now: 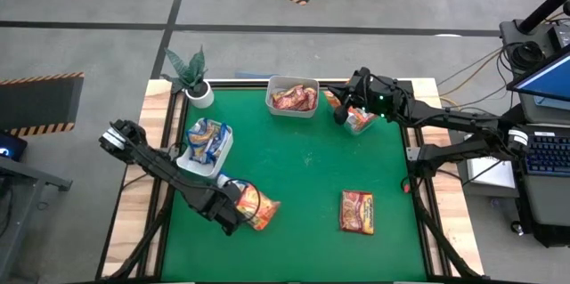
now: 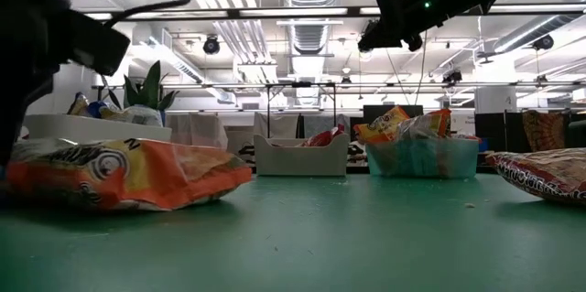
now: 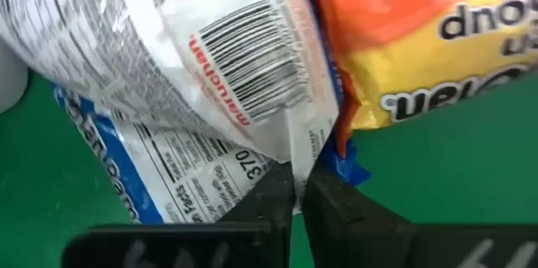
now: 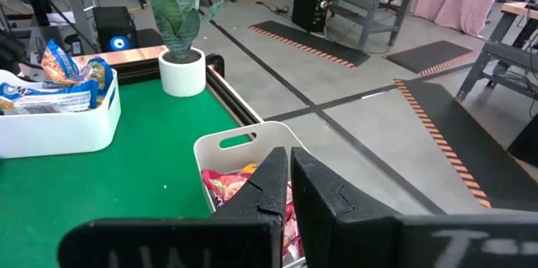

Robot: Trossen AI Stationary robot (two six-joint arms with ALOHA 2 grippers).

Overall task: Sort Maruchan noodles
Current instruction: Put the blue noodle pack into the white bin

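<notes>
My left gripper (image 1: 234, 206) is low over the table's near left part, shut on a blue-and-white noodle packet (image 3: 168, 75). An orange-yellow packet (image 1: 259, 206) lies flat on the table right beside it and overlaps the blue one's edge (image 3: 420, 49). A dark red packet (image 1: 357, 211) lies flat near the near right. My right gripper (image 1: 342, 112) hovers high at the far side, shut and empty, between the tub of red packets (image 1: 292, 97) and the tub of orange packets (image 1: 360, 122). My left gripper pinches the blue-and-white packet by its crimped end seam (image 3: 296, 155), between its two fingertips (image 3: 271, 197). The packet stretches away from the fingers with its barcode side showing. Whether the packet rests on the table, I cannot tell.
A white tub (image 1: 191, 161) holding blue packets stands by the left edge, just beyond my left gripper. A potted plant (image 1: 191, 75) stands at the far left corner. Open green mat (image 1: 303, 159) spans the table's middle.
</notes>
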